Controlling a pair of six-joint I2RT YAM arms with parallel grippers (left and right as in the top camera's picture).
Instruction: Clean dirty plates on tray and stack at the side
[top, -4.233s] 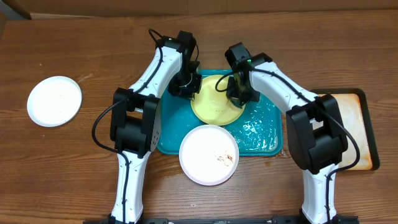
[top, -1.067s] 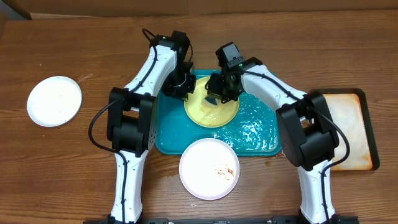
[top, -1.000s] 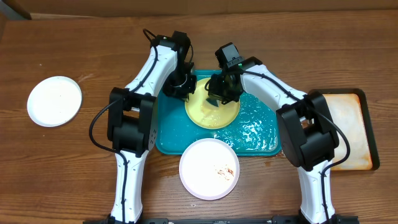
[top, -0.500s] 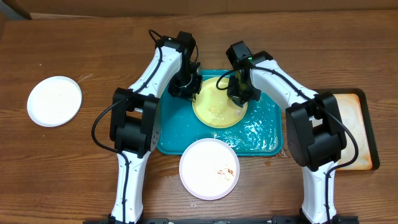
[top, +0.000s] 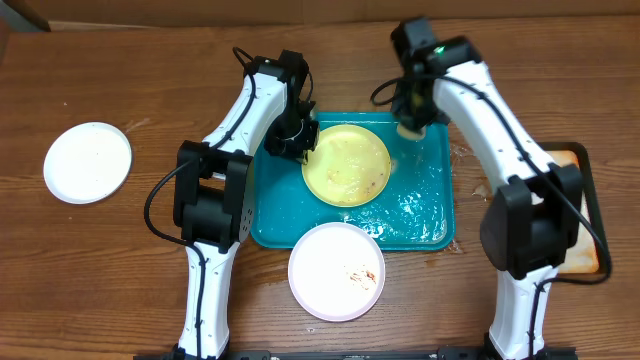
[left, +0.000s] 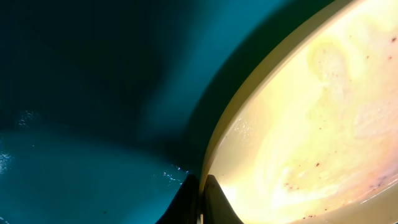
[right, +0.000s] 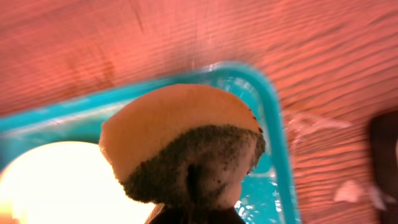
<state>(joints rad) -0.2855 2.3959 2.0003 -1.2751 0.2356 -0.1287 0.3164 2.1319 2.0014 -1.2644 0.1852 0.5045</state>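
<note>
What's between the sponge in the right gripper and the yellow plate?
Only a short strip of bare, wet tray floor. The overhead view shows it between the sponge in the right gripper and the yellow plate.

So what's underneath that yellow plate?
The wet teal tray lies under the yellow plate, and its blue floor shows beside the plate. Whatever sits directly beneath the plate is covered, so I cannot tell.
</note>
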